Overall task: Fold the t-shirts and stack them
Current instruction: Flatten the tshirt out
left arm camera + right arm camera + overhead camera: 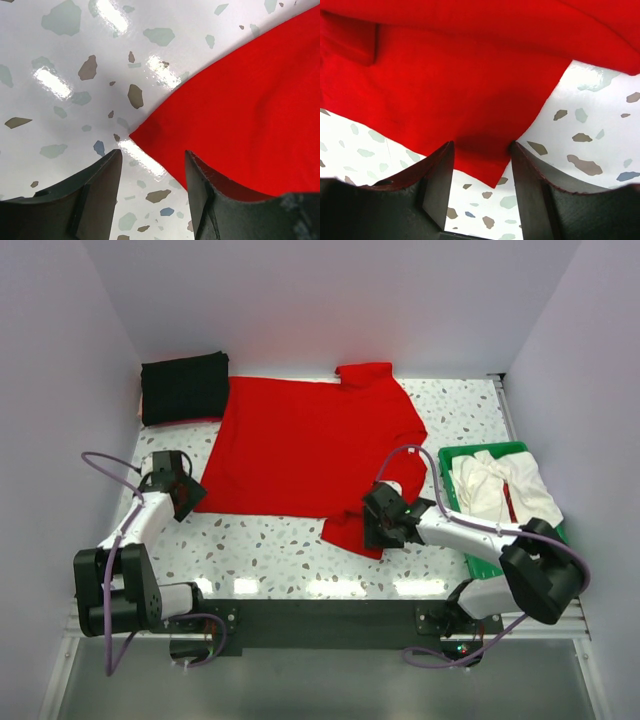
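The red t-shirt (310, 445) lies spread flat on the speckled table, one sleeve at the far edge and one at the near edge. My left gripper (192, 492) is open at the shirt's near left corner. In the left wrist view that corner of the red t-shirt (240, 110) lies flat just ahead of my open left gripper (152, 160), unheld. My right gripper (376, 524) is open over the near sleeve. There a tip of the red t-shirt (460, 85) lies loose between the spread fingers of my right gripper (482, 150). A black t-shirt (185, 387) sits folded at the far left.
A green tray (478, 451) stands at the right edge with a crumpled whitish t-shirt (495, 488) in it. Walls close in the table on the left, far and right sides. The arms' bases and purple cables sit along the near edge.
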Motion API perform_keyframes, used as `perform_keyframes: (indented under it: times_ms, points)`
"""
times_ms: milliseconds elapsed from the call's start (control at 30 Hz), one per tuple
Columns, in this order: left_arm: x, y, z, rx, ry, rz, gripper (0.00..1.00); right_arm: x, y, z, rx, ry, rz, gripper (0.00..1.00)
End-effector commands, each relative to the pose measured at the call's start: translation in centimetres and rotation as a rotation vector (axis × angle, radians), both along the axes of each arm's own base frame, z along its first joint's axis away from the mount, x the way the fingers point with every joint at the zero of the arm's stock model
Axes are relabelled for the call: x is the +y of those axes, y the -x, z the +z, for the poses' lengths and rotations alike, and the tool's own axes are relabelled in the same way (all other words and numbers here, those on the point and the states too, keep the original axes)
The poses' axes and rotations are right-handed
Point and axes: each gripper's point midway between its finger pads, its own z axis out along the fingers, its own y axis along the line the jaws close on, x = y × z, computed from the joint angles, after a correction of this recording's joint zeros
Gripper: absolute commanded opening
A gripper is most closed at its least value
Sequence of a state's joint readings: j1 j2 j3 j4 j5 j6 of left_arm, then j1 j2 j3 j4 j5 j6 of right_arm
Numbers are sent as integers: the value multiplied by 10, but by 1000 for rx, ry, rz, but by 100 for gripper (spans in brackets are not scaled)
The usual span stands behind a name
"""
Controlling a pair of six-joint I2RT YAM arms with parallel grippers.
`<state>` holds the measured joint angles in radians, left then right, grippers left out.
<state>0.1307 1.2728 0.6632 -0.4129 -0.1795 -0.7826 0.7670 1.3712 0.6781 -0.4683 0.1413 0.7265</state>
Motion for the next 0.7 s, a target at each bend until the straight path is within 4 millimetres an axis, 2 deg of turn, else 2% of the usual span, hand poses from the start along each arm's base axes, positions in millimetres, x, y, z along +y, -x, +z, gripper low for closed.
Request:
perform_keyframes:
  times_ms: [0, 33, 67, 133, 167, 233, 433, 667]
  points:
    - [6, 0, 3, -13, -25, 9, 57, 3, -4, -4, -28, -6, -25, 52]
    - [7, 0, 4, -15, -29, 11, 57, 4, -2, -5, -26, -5, -18, 48]
    - [7, -1, 4, -13, -31, 9, 57, 5, 0, -5, -23, -6, -16, 38]
    - [8, -1, 3, -9, -34, 11, 56, 5, 4, -4, -22, -10, -7, 29]
    - [8, -2, 2, -3, -33, 8, 55, 4, 7, -4, -14, -8, -5, 20]
    - [9, -1, -2, 11, -38, 10, 55, 0, 14, 0, -7, -13, -2, 10]
    - [7, 3, -12, 41, -27, 10, 50, -18, 36, 14, 4, -33, -12, 1]
    - [4, 5, -21, 50, -6, 25, 47, -35, 53, 31, -10, -57, -33, 0]
